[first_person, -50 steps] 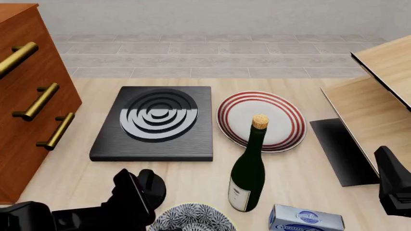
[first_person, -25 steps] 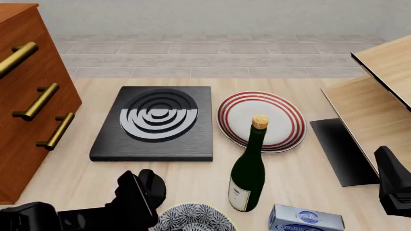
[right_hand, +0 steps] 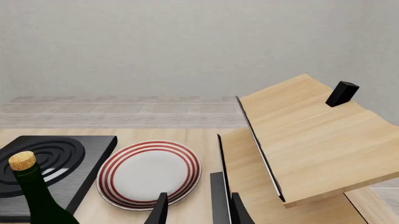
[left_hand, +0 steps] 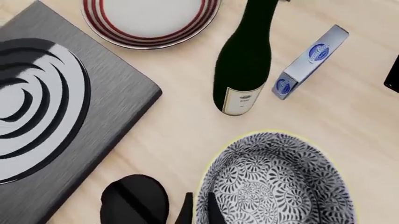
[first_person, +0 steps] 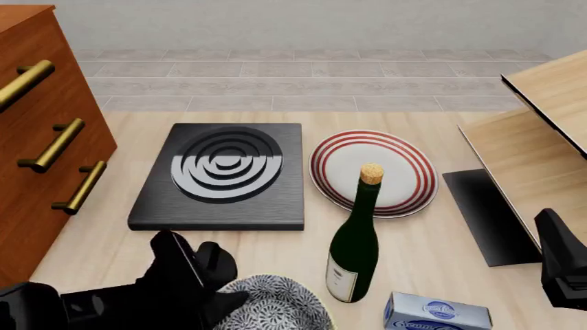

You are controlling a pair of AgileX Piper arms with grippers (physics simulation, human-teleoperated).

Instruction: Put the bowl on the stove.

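Note:
The bowl (first_person: 280, 302), floral dark-and-white with a pale rim, sits low at the near edge in the front view. My left gripper (first_person: 223, 300) is shut on its left rim. In the left wrist view the two fingers (left_hand: 187, 213) straddle the rim of the bowl (left_hand: 281, 182), one inside and one outside. The stove (first_person: 220, 177), a black slab with a ringed burner, lies farther out and slightly left; the stove (left_hand: 37, 121) fills one side of the left wrist view. My right gripper (right_hand: 199, 215) stands open with nothing between its fingers, at the far right (first_person: 561, 268).
A green corked bottle (first_person: 356, 237) stands right of the bowl. Beyond it lies a red-ringed white plate (first_person: 372, 168). A small blue-and-white box (first_person: 436, 313) lies near right. A wooden drawer cabinet (first_person: 37, 137) stands left, a wooden shelf (first_person: 541, 137) and dark panel (first_person: 486, 213) right.
My left gripper has pushed forward and risen, and the bowl has come up with it, showing more of itself. The right arm has not moved.

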